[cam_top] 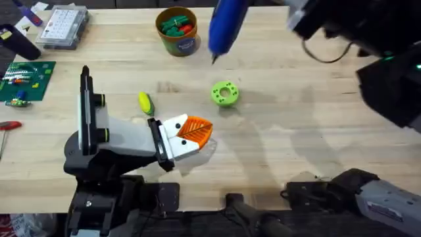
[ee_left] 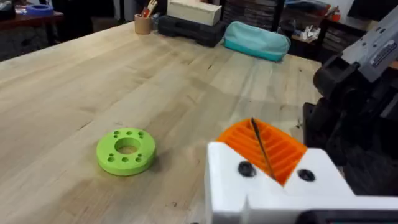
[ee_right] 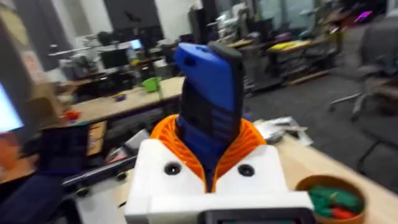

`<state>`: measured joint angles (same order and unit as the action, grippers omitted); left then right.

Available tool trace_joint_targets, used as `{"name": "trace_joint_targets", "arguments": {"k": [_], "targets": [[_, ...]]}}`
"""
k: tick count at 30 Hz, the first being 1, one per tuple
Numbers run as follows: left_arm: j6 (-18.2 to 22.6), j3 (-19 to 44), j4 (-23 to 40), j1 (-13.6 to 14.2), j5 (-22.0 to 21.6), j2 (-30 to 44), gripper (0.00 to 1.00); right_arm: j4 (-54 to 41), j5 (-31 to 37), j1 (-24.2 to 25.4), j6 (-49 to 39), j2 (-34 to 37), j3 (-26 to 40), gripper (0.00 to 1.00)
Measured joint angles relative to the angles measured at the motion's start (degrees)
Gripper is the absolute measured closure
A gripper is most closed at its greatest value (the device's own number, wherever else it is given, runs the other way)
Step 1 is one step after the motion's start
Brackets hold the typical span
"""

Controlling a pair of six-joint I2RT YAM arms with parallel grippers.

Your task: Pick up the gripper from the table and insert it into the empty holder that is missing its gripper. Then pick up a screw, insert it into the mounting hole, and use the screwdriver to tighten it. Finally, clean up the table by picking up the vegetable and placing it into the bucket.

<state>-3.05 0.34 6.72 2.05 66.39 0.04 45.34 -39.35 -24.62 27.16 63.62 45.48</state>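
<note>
The blue screwdriver (cam_top: 227,26) hangs tip-down high over the table's far side, and my right gripper (ee_right: 211,155) is shut on its body (ee_right: 208,106) between orange pads. Beside its tip stands the orange-tan bucket (cam_top: 177,29), holding green and red pieces; its rim (ee_right: 333,199) also appears in the right wrist view. The yellow vegetable (cam_top: 145,102) with a green end lies on the wood just behind my left gripper (cam_top: 204,131). That gripper (ee_left: 261,146) rests low, pads shut together with nothing visible between them. The loose gripper, holder and screw are out of view.
A green disc with holes (cam_top: 225,93) (ee_left: 126,150) lies mid-table, beyond the left gripper. At the far left sit a clear parts box (cam_top: 62,26), a green circuit board (cam_top: 23,79) and a red-handled tool (cam_top: 8,125). The right arm's dark base (ee_left: 354,112) stands near the front right.
</note>
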Motion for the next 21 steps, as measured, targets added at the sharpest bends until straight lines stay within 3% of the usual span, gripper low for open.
{"name": "trace_joint_targets", "arguments": {"k": [13, 21], "targets": [[0.0, 0.0, 0.0, 0.0, 0.0, 0.0, 0.996, 6.0, -2.8, -9.5, 1.5, 2.1, -0.3, 0.984], [0.0, 0.0, 0.0, 0.0, 0.0, 0.0, 0.996, 5.9, -5.4, -13.2, -3.9, 2.1, -0.3, 0.985]]}}
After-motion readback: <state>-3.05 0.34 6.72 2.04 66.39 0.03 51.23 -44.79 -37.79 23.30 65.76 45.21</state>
